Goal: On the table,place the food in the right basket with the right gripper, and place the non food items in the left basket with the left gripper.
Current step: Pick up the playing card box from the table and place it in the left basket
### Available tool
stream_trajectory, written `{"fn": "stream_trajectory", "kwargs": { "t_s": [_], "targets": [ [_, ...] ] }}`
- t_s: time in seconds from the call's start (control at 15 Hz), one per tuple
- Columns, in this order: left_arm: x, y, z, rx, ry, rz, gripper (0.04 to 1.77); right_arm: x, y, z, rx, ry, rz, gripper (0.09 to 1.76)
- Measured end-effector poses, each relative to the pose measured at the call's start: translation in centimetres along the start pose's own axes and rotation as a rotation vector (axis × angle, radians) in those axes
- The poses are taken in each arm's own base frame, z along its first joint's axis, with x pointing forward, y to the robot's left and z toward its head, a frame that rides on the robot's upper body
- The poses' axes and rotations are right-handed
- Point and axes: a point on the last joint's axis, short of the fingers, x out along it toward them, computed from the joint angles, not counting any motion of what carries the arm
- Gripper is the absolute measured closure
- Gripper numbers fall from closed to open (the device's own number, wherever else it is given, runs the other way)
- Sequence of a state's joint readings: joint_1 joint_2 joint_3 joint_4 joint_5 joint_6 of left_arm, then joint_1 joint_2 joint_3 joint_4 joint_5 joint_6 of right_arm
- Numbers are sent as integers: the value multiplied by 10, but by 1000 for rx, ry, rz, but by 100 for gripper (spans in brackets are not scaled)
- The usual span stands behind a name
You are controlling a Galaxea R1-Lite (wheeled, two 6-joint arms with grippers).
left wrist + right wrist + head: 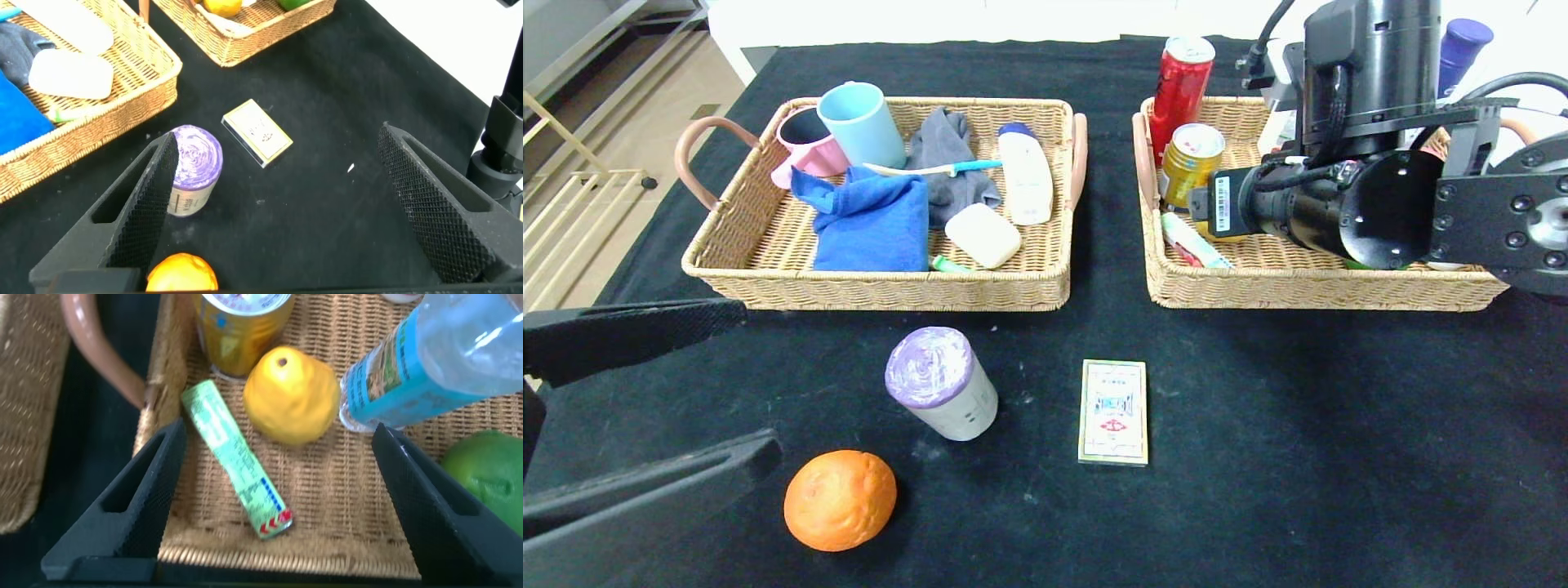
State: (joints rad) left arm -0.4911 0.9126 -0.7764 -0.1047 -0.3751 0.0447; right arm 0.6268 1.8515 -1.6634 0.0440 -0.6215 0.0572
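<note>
Black cloth covers the worktop (pixel 1258 457) on which I see the remaining items: a dimpled orange (pixel 840 499) nearest the robot on its left, a purple-topped roll (pixel 940 382) in a white sleeve standing upright just beyond it, and a flat yellow-edged card box (pixel 1113 412) lying apart to the roll's right. My left gripper (pixel 278 212) hovers low at the near left edge, jaws spread wide and empty, with the roll and orange showing between its fingers (pixel 143 208) in the wrist view. My right gripper (pixel 278 498) hangs over the right basket (pixel 1307 290), jaws wide apart and holding nothing; below them lie a yellow pear-shaped fruit (pixel 292 394), a green-wrapped candy stick (pixel 234 460), a clear bottle (pixel 441 363) with a blue label, a gold can (pixel 243 327) and a green fruit (pixel 486 478). A red can (pixel 1181 83) stands at that basket's far left corner. The left basket (pixel 882 290) holds a blue mug (pixel 862 122), a pink mug (pixel 809 143), a blue cloth (pixel 866 220), a grey cloth (pixel 947 163), a toothbrush (pixel 931 168), a white bottle (pixel 1025 173) and a pale soap bar (pixel 983 234).
</note>
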Motion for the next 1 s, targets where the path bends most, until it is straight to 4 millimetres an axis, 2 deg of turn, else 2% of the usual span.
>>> {"fn": "stream_trajectory", "kwargs": {
  "t_s": [0.2, 0.6, 1.0],
  "targets": [
    [-1, 0, 1, 2, -5, 3, 5, -22, 11, -7, -19, 56, 22, 18],
    [-1, 0, 0, 1, -4, 6, 5, -66, 46, -30, 32, 199, 94, 16],
    [-1, 0, -1, 1, 0, 6, 5, -73, 75, -51, 51, 269, 140, 15]
  ]
}}
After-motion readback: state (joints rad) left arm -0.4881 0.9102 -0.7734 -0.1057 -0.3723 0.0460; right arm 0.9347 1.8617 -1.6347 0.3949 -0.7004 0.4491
